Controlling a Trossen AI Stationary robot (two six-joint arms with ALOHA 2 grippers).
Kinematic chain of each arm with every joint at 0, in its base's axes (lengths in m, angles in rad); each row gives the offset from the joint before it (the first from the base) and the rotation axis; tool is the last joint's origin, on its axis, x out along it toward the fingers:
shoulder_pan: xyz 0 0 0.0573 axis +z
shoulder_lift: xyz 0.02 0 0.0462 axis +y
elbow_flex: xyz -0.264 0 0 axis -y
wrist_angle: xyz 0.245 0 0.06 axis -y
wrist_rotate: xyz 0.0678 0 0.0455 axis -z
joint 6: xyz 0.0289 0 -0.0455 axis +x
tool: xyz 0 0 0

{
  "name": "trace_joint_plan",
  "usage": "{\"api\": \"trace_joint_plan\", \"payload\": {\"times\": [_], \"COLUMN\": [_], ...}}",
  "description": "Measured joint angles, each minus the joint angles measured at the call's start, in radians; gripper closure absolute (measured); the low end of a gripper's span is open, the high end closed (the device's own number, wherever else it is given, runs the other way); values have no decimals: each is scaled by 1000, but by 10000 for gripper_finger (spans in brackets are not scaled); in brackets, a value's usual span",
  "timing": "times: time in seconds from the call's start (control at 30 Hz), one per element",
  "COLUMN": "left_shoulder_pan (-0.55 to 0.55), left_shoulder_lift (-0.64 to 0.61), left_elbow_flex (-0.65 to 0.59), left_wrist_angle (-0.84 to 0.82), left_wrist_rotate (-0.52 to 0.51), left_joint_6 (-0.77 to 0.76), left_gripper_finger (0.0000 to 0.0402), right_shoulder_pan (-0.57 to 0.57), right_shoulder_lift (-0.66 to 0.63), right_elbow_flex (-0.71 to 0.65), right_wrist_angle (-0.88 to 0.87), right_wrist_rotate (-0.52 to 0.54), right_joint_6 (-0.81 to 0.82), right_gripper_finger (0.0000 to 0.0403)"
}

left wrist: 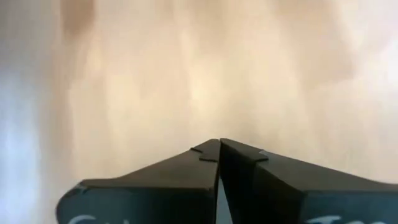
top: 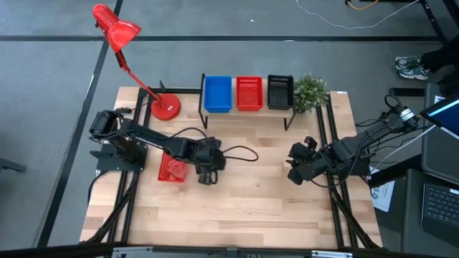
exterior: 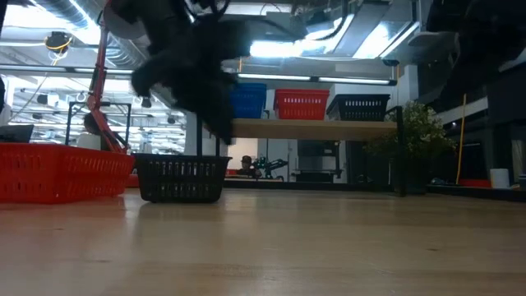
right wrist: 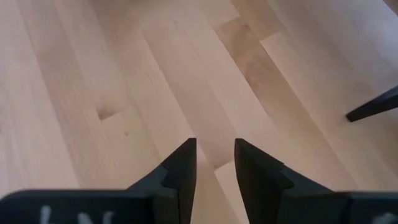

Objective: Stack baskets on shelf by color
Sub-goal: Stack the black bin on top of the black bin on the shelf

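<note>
From above, the left gripper point(top: 206, 175) sits left of centre, and its arm covers whatever is directly beneath it. A red basket point(top: 172, 168) lies on the table just left of that gripper, partly hidden by the arm. Three baskets sit in a row on the shelf point(top: 247, 111) at upper centre: a blue basket point(top: 217, 94), a second red basket point(top: 249, 93) and a black basket point(top: 280, 92); nothing can be seen inside them. A small plant point(top: 310, 92) stands just right of the black one, and a red lamp point(top: 118, 32) rises in the upper left. The right gripper point(top: 295, 166) waits at centre right.

In the low view, the left arm is a dark blur at upper left, coming down onto another black basket point(exterior: 181, 178) on the table, its tip above the rim. The red basket at the left edge is cut off by the frame. The shelf's three baskets show behind.

In the left wrist view, the left gripper's fingers point(left wrist: 186, 180) are pressed together over blurred wood; no basket shows between them.

In the right wrist view, the right gripper's fingers point(right wrist: 180, 168) stand slightly parted over the bare table point(right wrist: 124, 74), holding nothing.
</note>
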Motion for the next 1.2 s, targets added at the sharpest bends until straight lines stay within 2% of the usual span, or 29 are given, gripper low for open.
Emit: {"api": "trace_joint_plan", "payload": {"times": [0.1,0.23,0.33,0.4,0.5,0.57,0.7,0.77,0.83,0.93,1.0,1.1,1.2], "left_shoulder_pan": [-16,-51,-91,-122,-130,-117,-92,-83,-74,-73,-82,-88,-85], "left_shoulder_lift": [63,104,85,63,63,74,122,155,191,241,279,280,255], "left_elbow_flex": [16,83,160,221,278,246,157,130,124,155,218,300,343], "left_wrist_angle": [204,156,-26,-217,-472,-531,-479,-384,-186,204,339,247,88], "left_wrist_rotate": [33,-54,-167,-224,-211,-209,-172,-142,-98,5,32,14,-58], "left_joint_6": [1,25,23,-3,-99,-132,-138,-121,-68,32,84,139,148], "left_gripper_finger": [399,401,401,401,401,401,401,401,401,401,401,401,401], "right_shoulder_pan": [0,0,0,0,0,0,0,0,0,0,0,0,0], "right_shoulder_lift": [0,0,1,0,0,0,0,0,0,0,1,0,0], "right_elbow_flex": [0,0,0,0,-2,-2,-2,-2,-2,-2,-2,-3,-3], "right_wrist_angle": [10,25,36,32,31,32,37,45,60,62,64,79,86], "right_wrist_rotate": [21,22,16,16,22,23,23,23,23,24,24,23,12], "right_joint_6": [0,0,0,0,-16,-22,-18,-21,-26,-26,-23,-21,-20], "right_gripper_finger": [295,295,295,295,295,295,295,295,295,295,295,295,295]}}
